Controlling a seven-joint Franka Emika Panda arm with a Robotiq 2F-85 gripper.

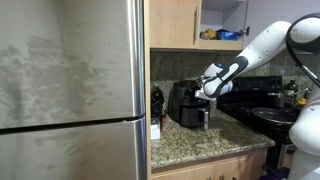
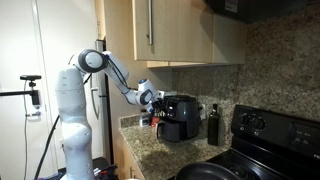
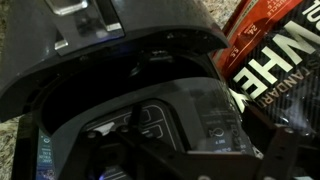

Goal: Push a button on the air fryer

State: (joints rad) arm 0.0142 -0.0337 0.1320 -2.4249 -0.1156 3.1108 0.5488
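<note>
The air fryer stands on the speckled granite tabletop, beneath pale wooden wall cabinets. In the wrist view its glossy upper front panel fills most of the frame, with faint lit control markings on the dark surface. The drawer handle juts out at the top edge of that picture.

Just beside the appliance in that view lies a red-orange package printed with large white letters. A small dark bottle stands close to the air fryer in an exterior view, between it and the black stove.

The tool hangs right at the upper front of the air fryer in both exterior views, carried on the white arm, which reaches across from its base. The tool is black against a black appliance, so it seems to be very near or on the panel, but contact cannot be confirmed. Its fingers are spread fully open (the wrist view shows them as dark shapes set apart along its lower edge), and nothing is seen held in it.

A stainless refrigerator fills the side of an exterior view.
</note>
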